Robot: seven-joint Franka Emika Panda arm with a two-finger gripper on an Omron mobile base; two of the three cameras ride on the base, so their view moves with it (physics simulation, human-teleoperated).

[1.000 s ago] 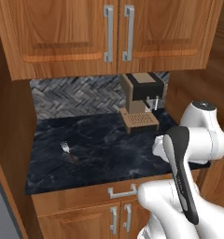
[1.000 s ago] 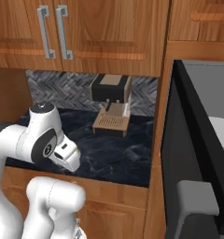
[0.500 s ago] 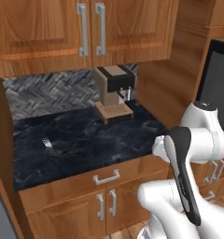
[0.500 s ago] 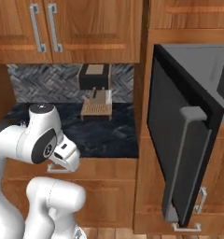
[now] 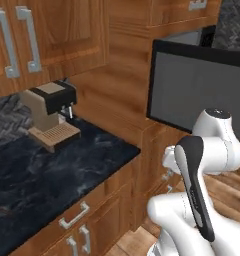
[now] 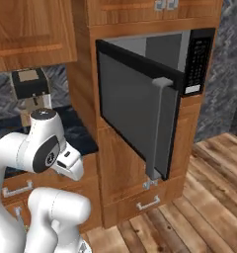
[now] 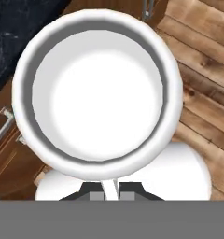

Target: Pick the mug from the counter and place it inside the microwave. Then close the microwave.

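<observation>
Looking down the hand view, a smooth white mug (image 7: 97, 93) shows its round mouth: a thick rolled rim, a grey-shaded inner wall and a flat, pale bottom. The gripper (image 7: 106, 190) is clamped shut on the mug, its two small dark tips pressed against a thin white part of the cup at the lower rim. So the mug is off the counter, held in the air over warm, grainy wooden floor planks (image 7: 202, 70) and the front of a wooden cabinet (image 7: 11, 154) with a slim silver handle.

In the left base view the counter (image 5: 57, 170) is a glossy black slab with faint white veins, its edge square above cabinet drawers with silver bar handles. A boxy brown-and-black coffee machine (image 5: 49, 112) stands on it near the wall, with a ribbed tan drip tray at its foot. Behind it runs a grey herringbone tile backsplash (image 5: 4, 122).

In the right base view the microwave (image 6: 197, 59) is built into a tall wooden column. Its door (image 6: 130, 108) stands swung open, a flat dark-grey glass panel framed in black, with a long straight silver handle (image 6: 157, 128) down its free edge. The black button panel (image 6: 194, 57) sits at the right of the smooth grey cavity.
</observation>
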